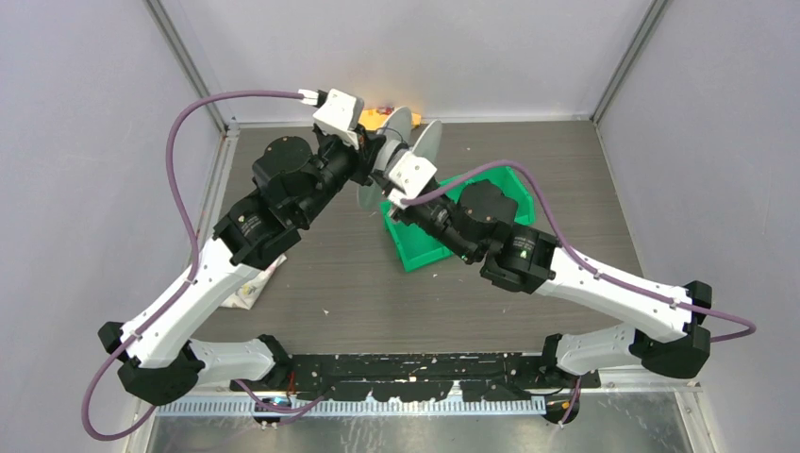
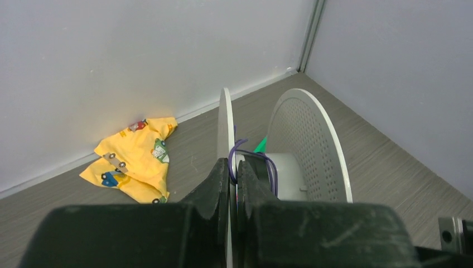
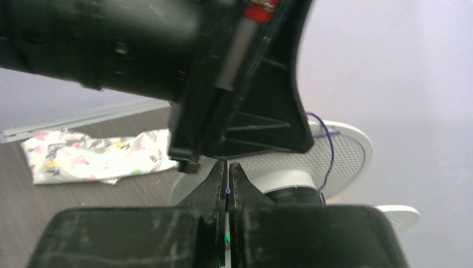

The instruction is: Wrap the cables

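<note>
Both arms stretch to the far middle of the bench (image 1: 311, 283), wrists meeting. Left claw (image 2: 233, 170) clamped on the spool (image 2: 305, 139) flange; thin purple cable (image 2: 240, 149) loops just beyond its tips. Right claw (image 3: 227, 174) pinched together, apparently on the cable; blurred.

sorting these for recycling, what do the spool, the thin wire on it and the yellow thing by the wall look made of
Spool: probably matte pale plastic, rigid flanges, one with a perforated-looking dot grid.
Thin wire: likely smooth plastic-coated, dark purple, bending in loose loops.
Yellow thing: printed fabric, soft and crumpled.
</note>
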You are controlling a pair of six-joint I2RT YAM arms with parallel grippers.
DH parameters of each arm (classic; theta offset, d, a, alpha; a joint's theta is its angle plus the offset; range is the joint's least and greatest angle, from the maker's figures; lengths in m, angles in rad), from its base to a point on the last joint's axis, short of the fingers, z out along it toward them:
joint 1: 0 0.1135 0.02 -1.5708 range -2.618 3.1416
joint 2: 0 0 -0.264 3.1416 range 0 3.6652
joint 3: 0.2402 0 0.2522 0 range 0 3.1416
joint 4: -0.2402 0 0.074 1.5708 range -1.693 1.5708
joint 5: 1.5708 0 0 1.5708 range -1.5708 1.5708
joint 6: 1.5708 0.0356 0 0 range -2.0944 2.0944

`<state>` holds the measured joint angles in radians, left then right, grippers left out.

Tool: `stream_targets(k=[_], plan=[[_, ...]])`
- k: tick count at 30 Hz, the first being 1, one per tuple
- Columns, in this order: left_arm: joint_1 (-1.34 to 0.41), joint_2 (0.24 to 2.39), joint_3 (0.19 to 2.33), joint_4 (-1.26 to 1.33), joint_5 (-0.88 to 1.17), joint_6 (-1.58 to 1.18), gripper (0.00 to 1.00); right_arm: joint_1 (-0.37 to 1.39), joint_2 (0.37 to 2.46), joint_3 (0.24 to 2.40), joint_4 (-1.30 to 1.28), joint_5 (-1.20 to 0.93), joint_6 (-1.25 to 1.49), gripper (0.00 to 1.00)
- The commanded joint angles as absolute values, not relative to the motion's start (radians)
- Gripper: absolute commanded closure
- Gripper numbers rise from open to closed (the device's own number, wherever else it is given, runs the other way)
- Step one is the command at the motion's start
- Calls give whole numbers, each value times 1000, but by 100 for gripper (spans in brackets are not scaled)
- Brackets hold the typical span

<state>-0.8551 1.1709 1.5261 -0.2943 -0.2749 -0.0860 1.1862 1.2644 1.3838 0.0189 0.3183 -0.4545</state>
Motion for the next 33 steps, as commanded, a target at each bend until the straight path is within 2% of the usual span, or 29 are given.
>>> stream_targets(k=[1,8,16,33], plan=[[-864,1143,1565,-284,-116,-68,100,1079,1201,1414,29,358,-369,100],[-864,1161,1626,-442,29,-5,100,1018,1166,1398,8,283,-298,100],[-864,1142,1619,-442,77,45,100,994,1163,1383,-51,269,-275,100],[-856,1095,1606,-433,11,13,100,936,1116,1294,-29,316,-204,100]])
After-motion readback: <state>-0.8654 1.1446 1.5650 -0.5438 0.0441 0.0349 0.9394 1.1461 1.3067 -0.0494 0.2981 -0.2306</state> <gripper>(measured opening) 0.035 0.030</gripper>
